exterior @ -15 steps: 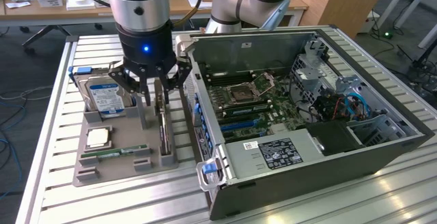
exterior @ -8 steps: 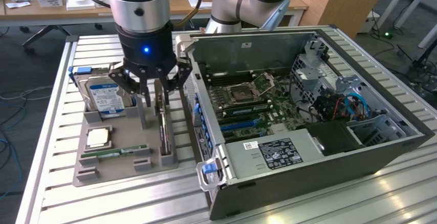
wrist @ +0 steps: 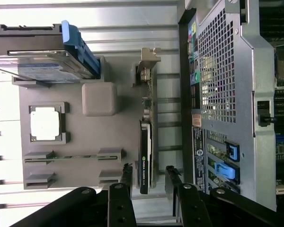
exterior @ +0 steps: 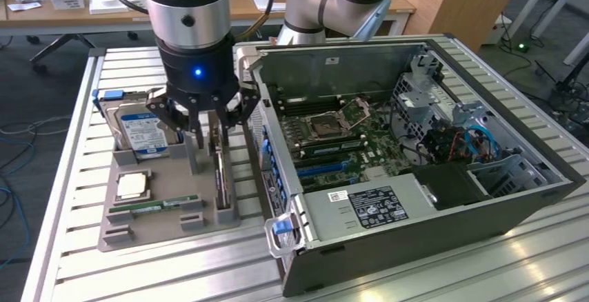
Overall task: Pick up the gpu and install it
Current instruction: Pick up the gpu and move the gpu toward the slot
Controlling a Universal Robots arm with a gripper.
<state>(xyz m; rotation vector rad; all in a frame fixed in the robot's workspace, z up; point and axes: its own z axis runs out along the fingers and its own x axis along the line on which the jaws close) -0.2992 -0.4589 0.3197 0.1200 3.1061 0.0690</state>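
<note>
On the exterior view, one grey plastic tray [exterior: 152, 232] lies on the slatted metal worktop [exterior: 138, 274] and holds four parts. They are one blue-labelled hard drive [exterior: 140, 135] on edge, one square silvery processor chip [exterior: 132, 185] lying flat, one slim green memory stick [exterior: 152, 207], and one graphics card [exterior: 221, 181]. The card stands on its long edge in slots at the tray side nearest the one open computer case [exterior: 432, 233]. A green circuit board sits inside that case. The end effector [exterior: 210, 140] hangs over the card.

On the wrist view, the same tray [wrist: 99, 137] carries the hard drive [wrist: 38, 66], chip [wrist: 45, 124] and memory stick [wrist: 71, 157]. The thin, dark card [wrist: 146, 142] has a silvery bracket at its far end. The end effector [wrist: 148, 182] is spread, its two black fingers [wrist: 126, 177] on either side of the card's near end with gaps showing.
</note>
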